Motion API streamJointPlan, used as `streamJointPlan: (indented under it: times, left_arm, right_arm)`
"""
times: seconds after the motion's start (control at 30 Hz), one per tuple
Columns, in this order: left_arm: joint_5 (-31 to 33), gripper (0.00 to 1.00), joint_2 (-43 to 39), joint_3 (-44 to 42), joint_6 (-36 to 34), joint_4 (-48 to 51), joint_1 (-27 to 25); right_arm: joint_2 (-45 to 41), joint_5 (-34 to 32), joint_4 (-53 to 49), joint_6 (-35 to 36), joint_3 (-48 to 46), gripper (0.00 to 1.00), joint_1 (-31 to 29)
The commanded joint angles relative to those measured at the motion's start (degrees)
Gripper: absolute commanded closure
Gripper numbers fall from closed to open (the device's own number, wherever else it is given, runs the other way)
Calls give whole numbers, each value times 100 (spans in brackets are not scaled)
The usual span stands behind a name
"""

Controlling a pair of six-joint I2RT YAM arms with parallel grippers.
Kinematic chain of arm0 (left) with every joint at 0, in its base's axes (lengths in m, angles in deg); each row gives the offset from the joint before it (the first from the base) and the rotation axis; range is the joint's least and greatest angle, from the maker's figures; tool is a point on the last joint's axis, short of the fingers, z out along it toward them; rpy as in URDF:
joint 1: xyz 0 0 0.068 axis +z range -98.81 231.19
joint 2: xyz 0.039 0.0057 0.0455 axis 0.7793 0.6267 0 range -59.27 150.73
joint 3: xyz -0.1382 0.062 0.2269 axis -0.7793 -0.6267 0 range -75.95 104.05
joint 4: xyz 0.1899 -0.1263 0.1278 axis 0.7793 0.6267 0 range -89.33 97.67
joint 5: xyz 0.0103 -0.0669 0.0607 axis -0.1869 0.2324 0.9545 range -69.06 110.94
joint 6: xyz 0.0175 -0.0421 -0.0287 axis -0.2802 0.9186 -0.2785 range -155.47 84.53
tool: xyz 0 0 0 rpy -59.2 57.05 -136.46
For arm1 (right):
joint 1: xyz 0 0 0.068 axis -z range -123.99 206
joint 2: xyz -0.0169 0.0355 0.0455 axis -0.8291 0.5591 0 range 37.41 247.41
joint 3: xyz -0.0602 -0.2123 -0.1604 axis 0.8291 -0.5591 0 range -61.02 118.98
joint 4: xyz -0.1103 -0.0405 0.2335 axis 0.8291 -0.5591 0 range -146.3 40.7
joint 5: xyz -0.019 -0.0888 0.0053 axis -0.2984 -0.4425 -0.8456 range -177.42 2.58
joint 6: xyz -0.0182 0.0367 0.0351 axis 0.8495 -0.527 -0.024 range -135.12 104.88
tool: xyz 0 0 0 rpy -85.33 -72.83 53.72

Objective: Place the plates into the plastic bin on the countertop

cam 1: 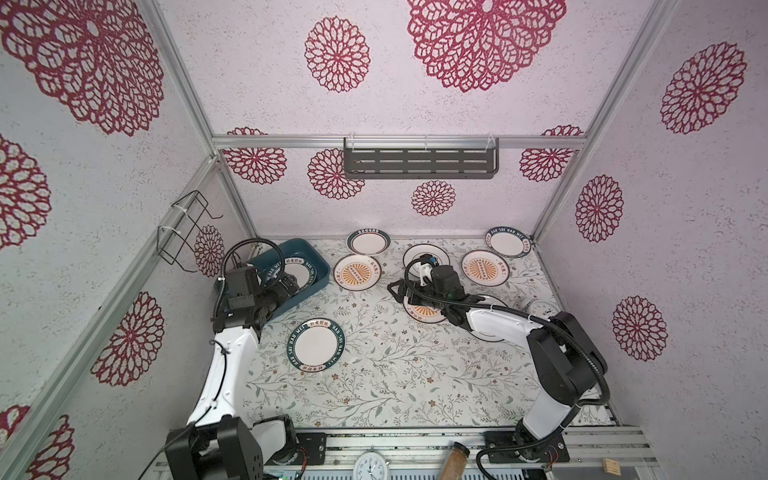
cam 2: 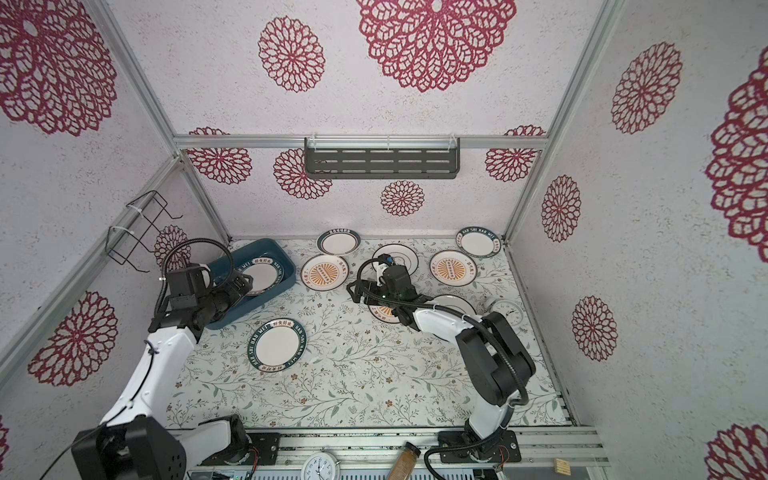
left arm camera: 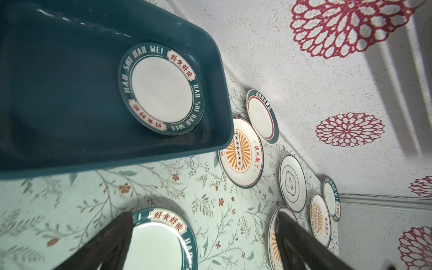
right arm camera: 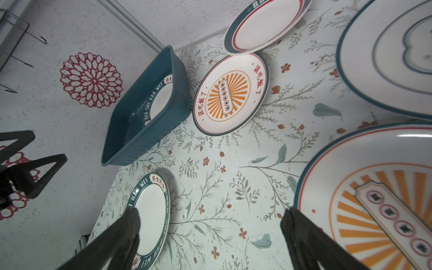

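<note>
Left wrist cam sums it up: the plastic bin (left arm camera: 70, 140) sits at the far left of the countertop (cam 1: 395, 374), turned at an angle. One teal-rim plate (left arm camera: 161, 91) lies flat inside it, toward the bin's far right end. In both top views the left gripper (cam 1: 291, 286) hangs over the near right part of the bin, right next to that plate, fingers spread wide with nothing between them. Right gripper (right arm camera: 211, 212) is the same deal, jaws wide and empty, hovering over the middle of the countertop and pointing left. The other plates are all out on the counter. A second lettered plate (cam 1: 316, 345) lies nearer than the bin, off its near right side and clear of it. A sunburst plate (cam 1: 357, 272) is just beside the bin's right wall. A red-ringed plate (cam 1: 369, 242) sits by the far wall, its edge overlapping that sunburst one. Right of those is a black-ring plate (cam 1: 417, 252), partly hidden behind the right wrist. Further right there's a far sunburst plate (cam 1: 484, 268), and a corner lettered plate (cam 1: 508, 242) in the far right corner. A third sunburst plate (cam 1: 417, 312) lies right under the right arm, just right of its open fingers. Beside it is a half-hidden plate (cam 2: 455, 304) under the forearm, can't make out its pattern. A small clock (cam 1: 542, 309) sits at the right edge.
</note>
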Motion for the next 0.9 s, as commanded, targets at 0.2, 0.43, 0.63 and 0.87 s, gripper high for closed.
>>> streamJointPlan:
  times: [0.2,0.43,0.63,0.87]
  left_arm:
    - [306,2,-902,-1357,660,722,-34]
    - [-139,0,-369,-2244,924,-328,-44]
    - [-234,6,212,-2413,759,-683,-43]
    - [-509,19,533,-2770,756,-1387,-43]
  right_arm:
    - [1093,1247,-228,116,1168,2,-353]
    - [1856,1881,-1001,370,2057,6,-538]
    - [1976,1748,-1275,456,2252,7,-587]
    - [2221,1838,-1336,304,2368,11,-604]
